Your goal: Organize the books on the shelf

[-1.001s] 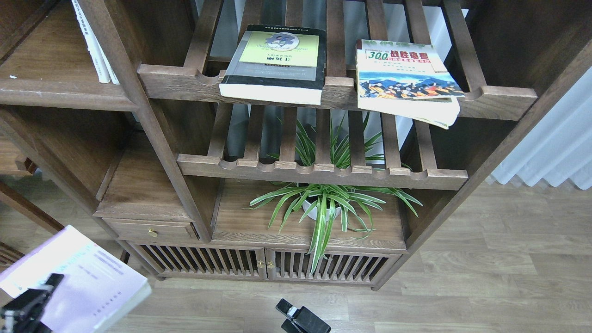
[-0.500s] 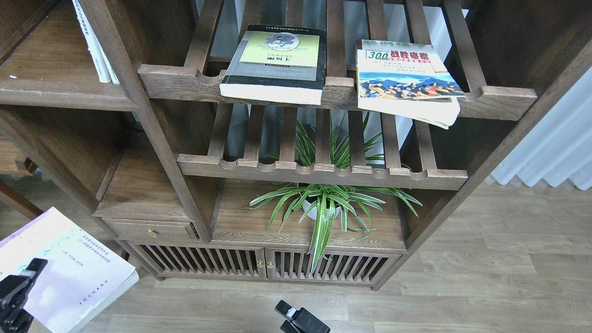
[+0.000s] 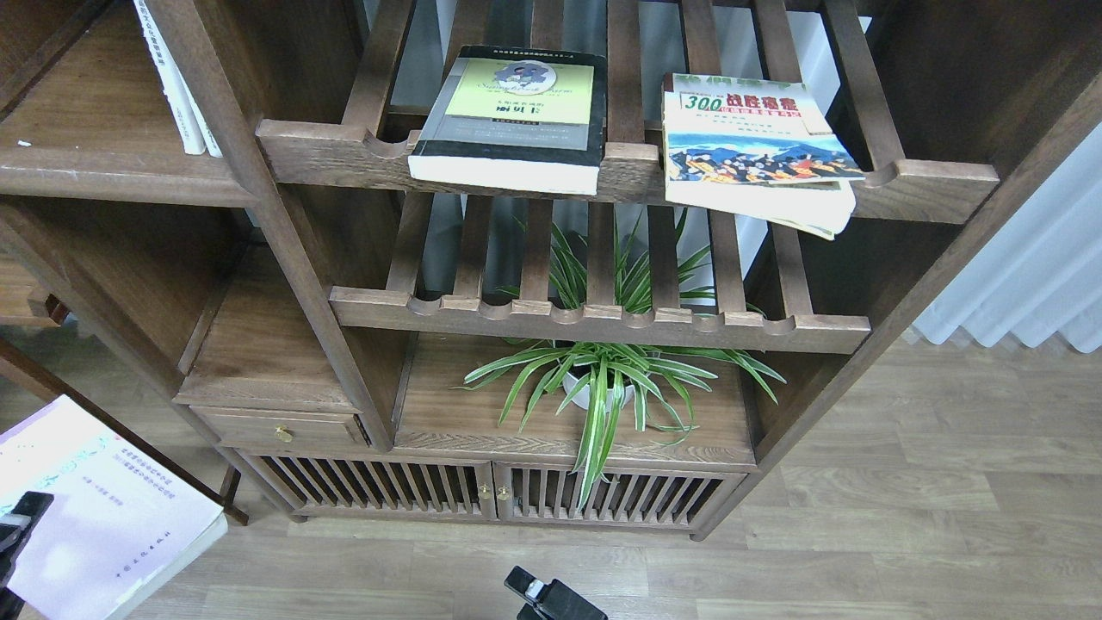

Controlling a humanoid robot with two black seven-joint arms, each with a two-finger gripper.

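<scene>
While the left gripper (image 3: pixel 15 538) is sitting at the lower left edge, it is holding the pale book (image 3: pixel 95 508) flat above the floor, apparently clamped on its near edge, well below the solid shelf (image 3: pixel 103 176). The thick book (image 3: pixel 512 116) and the "300" book (image 3: pixel 753 142) are lying on the upper slatted rack (image 3: pixel 344 155). The right gripper (image 3: pixel 542 596) is showing only its tip, so I cannot tell how open it is.
</scene>
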